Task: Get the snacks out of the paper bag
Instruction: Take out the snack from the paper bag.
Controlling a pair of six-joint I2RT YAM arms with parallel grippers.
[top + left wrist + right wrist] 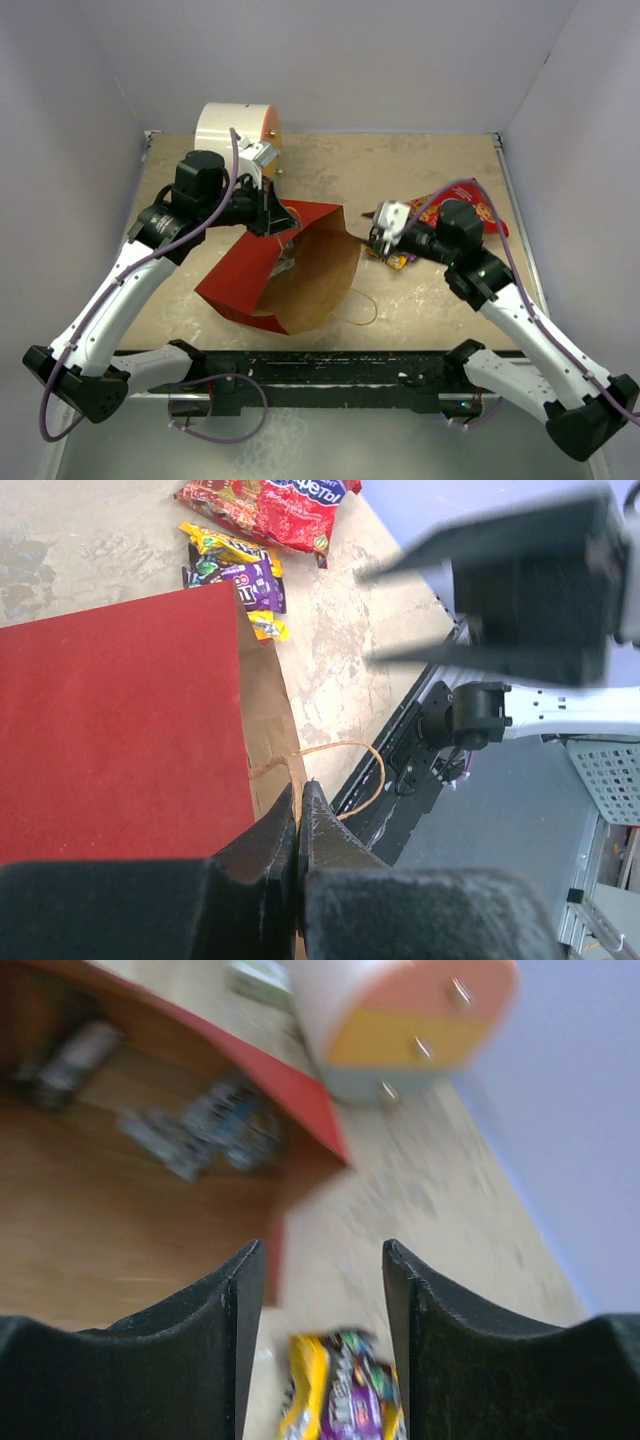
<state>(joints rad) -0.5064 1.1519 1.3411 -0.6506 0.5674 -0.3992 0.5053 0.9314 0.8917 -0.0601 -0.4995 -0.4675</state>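
The paper bag [258, 275] lies on its side, red outside and brown inside, with its mouth facing right. My left gripper [270, 212] is shut on a cord handle at the bag's upper rim [262, 730]. My right gripper [381, 236] stands open just outside the mouth, and a yellow-purple packet [345, 1400] lies loose below its fingers. A larger red snack bag [462, 207] rests on the table behind that arm. Silver-grey packets [200, 1125] still lie inside the bag.
A white-and-orange cylinder [237, 128] stands at the back left, behind the left wrist. The other cord handle [362, 310] trails on the table in front of the bag. A black rail [330, 375] runs along the near edge.
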